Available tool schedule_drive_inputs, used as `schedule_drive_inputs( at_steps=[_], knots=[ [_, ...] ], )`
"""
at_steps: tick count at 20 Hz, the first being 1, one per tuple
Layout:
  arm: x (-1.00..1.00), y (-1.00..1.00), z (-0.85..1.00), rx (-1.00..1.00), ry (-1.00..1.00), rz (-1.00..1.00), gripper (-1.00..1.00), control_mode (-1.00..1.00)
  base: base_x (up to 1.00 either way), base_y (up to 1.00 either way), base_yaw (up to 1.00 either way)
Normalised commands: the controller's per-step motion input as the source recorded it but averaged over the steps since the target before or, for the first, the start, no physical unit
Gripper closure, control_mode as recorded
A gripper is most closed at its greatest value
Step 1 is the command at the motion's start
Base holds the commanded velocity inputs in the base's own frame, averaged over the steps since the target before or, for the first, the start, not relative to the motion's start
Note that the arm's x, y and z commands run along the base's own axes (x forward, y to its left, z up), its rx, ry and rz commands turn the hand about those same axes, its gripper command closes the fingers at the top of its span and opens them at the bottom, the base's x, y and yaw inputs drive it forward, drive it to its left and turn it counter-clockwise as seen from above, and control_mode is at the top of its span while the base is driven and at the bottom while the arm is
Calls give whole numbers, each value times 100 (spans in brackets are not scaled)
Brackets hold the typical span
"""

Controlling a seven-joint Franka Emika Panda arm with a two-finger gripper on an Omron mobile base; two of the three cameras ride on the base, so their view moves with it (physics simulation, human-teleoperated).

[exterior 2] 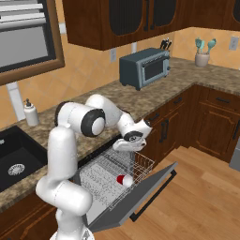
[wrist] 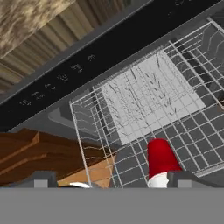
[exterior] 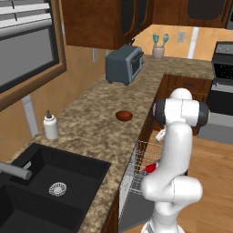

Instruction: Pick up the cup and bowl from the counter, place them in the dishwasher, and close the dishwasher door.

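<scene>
We hover our gripper (exterior 2: 133, 146) over the pulled-out wire rack (exterior 2: 110, 176) of the dishwasher (exterior 2: 126, 187), its fingers parted and holding nothing. The cup (exterior 2: 124, 180) lies on its side in the rack just below the hand, white rim toward the dropped dishwasher door (exterior 2: 150, 192). The bowl (exterior: 124, 115) sits up on the counter (exterior: 86, 123), behind and above the hand (across the counter's front edge), so we judge the next reach must rise clear of that lip first. Open granite surrounds the bowl; the toaster oven (exterior: 124, 63) and soap bottle (exterior: 50, 125) stand well apart.
</scene>
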Motion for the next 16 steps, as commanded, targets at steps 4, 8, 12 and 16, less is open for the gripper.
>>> schedule_drive_inputs(
  at_steps=[4, 8, 12, 16],
  knots=[
    [-20, 48, 72, 0, 9, -62, -100, -100, 0, 0, 0],
    [-6, 51, 71, -6, 12, -62, -100, -100, 0, 0, 0],
    [0, 15, 94, -16, 34, -53, -100, -100, 0, 0, 0],
    [0, 0, 99, -10, 42, -47, -100, -100, 0, 0, 0]
  ],
)
